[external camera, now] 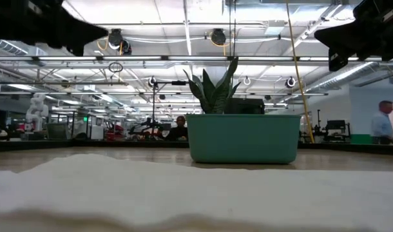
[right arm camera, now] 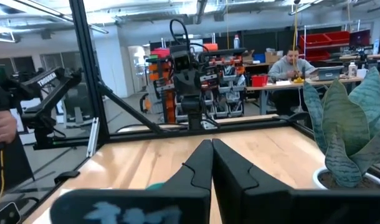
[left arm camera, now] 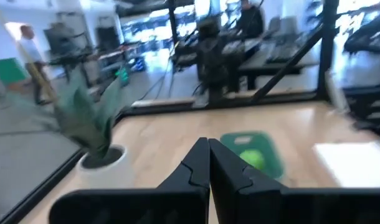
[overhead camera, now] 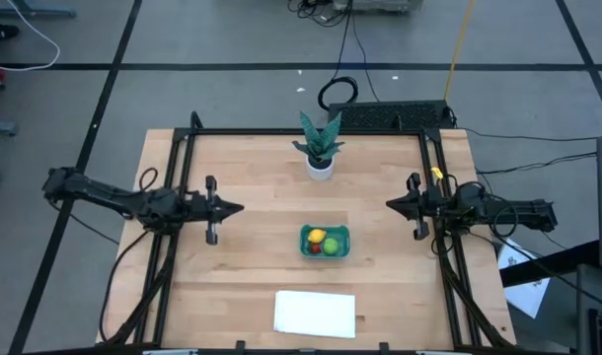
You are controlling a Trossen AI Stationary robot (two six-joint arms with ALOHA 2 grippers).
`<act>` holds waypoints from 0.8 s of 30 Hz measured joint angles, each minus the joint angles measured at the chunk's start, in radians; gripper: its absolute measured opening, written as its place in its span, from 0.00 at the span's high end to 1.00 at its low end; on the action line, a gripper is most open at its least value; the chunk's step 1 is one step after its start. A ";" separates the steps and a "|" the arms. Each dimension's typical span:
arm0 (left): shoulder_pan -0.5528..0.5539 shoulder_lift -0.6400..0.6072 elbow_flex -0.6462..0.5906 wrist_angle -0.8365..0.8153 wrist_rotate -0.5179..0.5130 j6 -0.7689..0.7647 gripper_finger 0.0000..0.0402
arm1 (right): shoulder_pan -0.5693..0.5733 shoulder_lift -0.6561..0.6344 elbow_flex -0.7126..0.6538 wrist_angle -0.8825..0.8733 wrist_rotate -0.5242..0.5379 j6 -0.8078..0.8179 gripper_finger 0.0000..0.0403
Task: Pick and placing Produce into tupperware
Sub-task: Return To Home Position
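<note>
The teal tub [overhead camera: 325, 242] sits on the table a little right of centre; the yellow piece [overhead camera: 317, 237], the lime green piece [overhead camera: 332, 247] and the small red piece [overhead camera: 315, 247] lie inside it. In the low view the tub [external camera: 243, 138] hides its contents; the left wrist view shows the tub [left arm camera: 255, 153] with the green piece [left arm camera: 251, 159]. My left gripper [overhead camera: 239, 208] hangs shut above the table's left side, also seen shut in its own view [left arm camera: 209, 163]. My right gripper [overhead camera: 391, 204] is shut at the right side, likewise in its wrist view [right arm camera: 211, 163].
A potted plant in a white pot [overhead camera: 320, 148] stands at the far middle of the table. A flat white sheet [overhead camera: 315, 314] lies near the near edge, in front of the tub. A black frame [overhead camera: 188, 158] runs along the table's sides. People sit and stand in the room beyond.
</note>
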 joint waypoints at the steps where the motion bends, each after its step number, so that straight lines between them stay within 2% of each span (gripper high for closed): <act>1: 0.003 0.001 -0.007 0.000 -0.011 0.006 1.00 | 0.000 0.000 0.000 -0.001 0.000 0.000 1.00; 4: 0.025 -0.001 -0.011 0.018 -0.010 0.038 1.00 | 0.000 0.000 0.000 -0.001 0.001 -0.006 1.00; 9: 0.121 -0.039 -0.011 0.025 0.072 0.085 1.00 | 0.000 0.000 0.000 -0.001 0.004 -0.023 1.00; 11: 0.176 -0.056 -0.011 0.021 0.132 0.082 1.00 | 0.000 0.000 0.000 -0.001 0.004 -0.023 1.00; 14: 0.239 -0.067 -0.011 0.021 0.282 0.052 1.00 | 0.000 0.000 0.000 -0.003 0.005 -0.018 1.00; 16: 0.248 -0.070 -0.011 0.013 0.322 0.027 1.00 | 0.000 0.000 0.000 -0.013 0.005 -0.014 1.00; 19: 0.226 -0.073 -0.011 -0.035 0.310 0.028 1.00 | 0.000 0.000 0.000 -0.028 0.005 -0.004 1.00; 24: 0.131 -0.089 -0.010 -0.108 0.183 0.030 1.00 | 0.000 0.000 0.000 -0.032 0.005 0.020 1.00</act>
